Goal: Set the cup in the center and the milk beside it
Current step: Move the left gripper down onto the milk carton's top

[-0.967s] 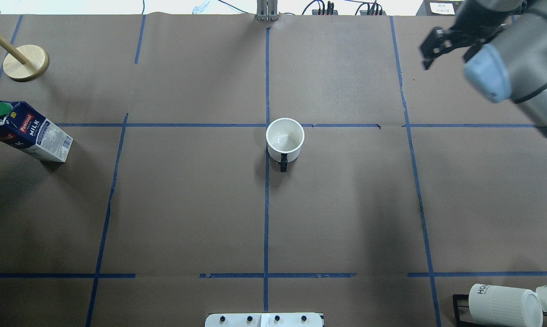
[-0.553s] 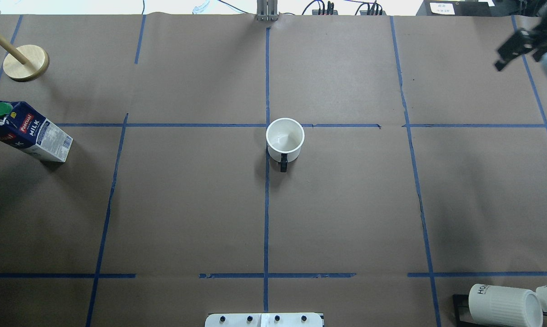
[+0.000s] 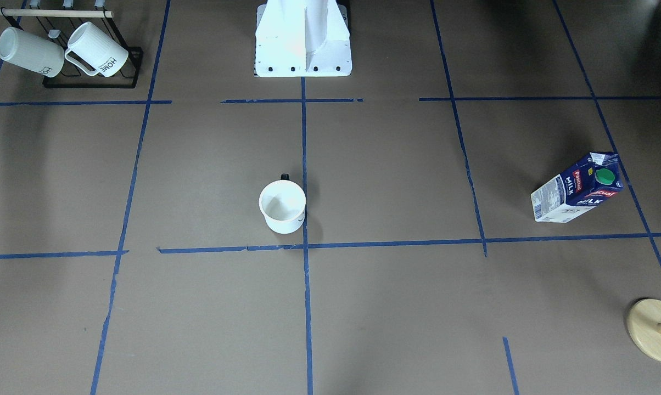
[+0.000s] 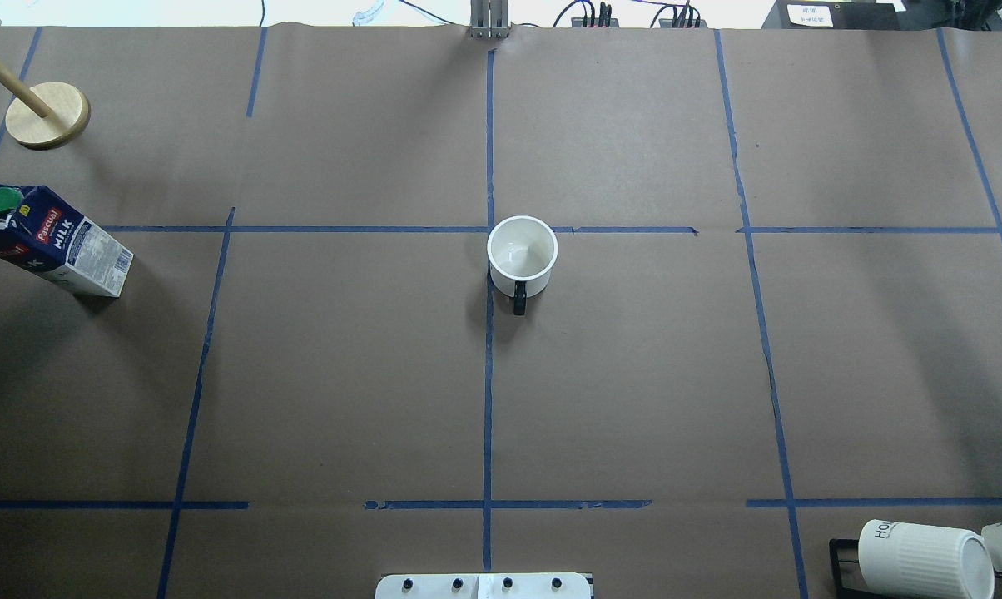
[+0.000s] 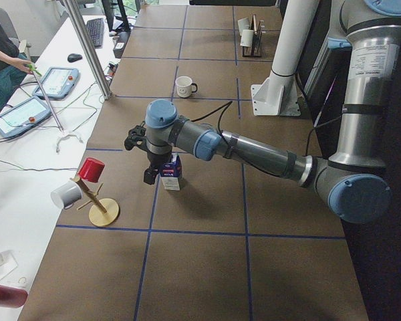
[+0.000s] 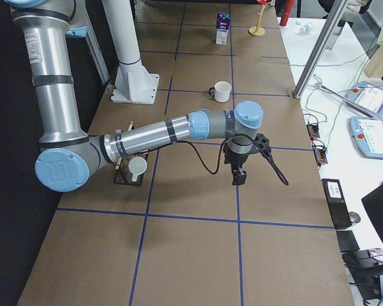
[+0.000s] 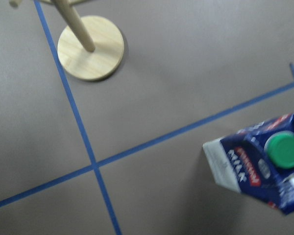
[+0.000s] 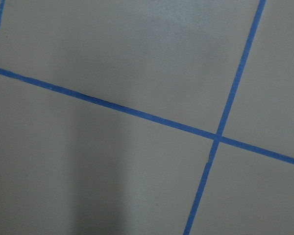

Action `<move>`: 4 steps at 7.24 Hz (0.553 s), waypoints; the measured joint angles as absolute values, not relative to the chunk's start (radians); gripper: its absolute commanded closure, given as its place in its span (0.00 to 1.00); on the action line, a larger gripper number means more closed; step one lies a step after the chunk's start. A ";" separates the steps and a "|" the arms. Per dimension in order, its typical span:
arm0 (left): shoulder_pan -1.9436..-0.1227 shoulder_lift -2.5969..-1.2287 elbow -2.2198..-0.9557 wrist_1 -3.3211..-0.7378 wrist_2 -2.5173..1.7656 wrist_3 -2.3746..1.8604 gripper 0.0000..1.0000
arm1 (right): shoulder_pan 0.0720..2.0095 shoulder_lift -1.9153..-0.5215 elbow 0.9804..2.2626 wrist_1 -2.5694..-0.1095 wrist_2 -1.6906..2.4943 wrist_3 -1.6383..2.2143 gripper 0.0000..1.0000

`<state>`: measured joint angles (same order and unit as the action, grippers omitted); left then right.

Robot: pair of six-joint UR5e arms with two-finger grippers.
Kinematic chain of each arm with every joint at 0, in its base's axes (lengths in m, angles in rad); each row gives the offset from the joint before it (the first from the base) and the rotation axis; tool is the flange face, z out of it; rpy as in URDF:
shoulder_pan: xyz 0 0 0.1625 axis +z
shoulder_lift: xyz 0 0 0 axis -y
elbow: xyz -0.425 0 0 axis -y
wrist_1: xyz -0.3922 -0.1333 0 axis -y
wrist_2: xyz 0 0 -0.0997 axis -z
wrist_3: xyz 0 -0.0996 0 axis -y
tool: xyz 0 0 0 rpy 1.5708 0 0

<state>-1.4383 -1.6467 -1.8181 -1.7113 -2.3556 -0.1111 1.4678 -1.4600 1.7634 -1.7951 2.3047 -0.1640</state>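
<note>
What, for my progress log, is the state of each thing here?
cup: upright, empty, at the tape crossing.
milk: upright, capped, far from the cup.
HOME mugs: hanging on their rack.
left gripper: near the milk; open.
right gripper: aloft; open.

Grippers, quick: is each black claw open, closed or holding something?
Left black two-finger gripper: open, shows only in a side view.
Right black two-finger gripper: open too.

Overhead and front views face oppositely; both share the cup (image 4: 523, 256).
</note>
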 measured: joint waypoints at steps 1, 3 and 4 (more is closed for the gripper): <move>-1.393 -1.694 -1.808 -1.720 -2.351 -0.207 0.00 | 1.470 -1.466 1.764 -1.790 2.305 -0.161 0.00; -1.298 -1.788 -1.761 -1.691 -2.339 -0.381 0.00 | 1.471 -1.469 1.764 -1.787 2.306 -0.158 0.00; -1.273 -1.810 -1.746 -1.674 -2.328 -0.420 0.00 | 1.471 -1.469 1.764 -1.787 2.306 -0.158 0.00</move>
<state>-1.2734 -1.8102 -1.7456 -1.6738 -2.3282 -0.4199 1.4710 -1.4694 1.7637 -1.7872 2.3055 -0.1581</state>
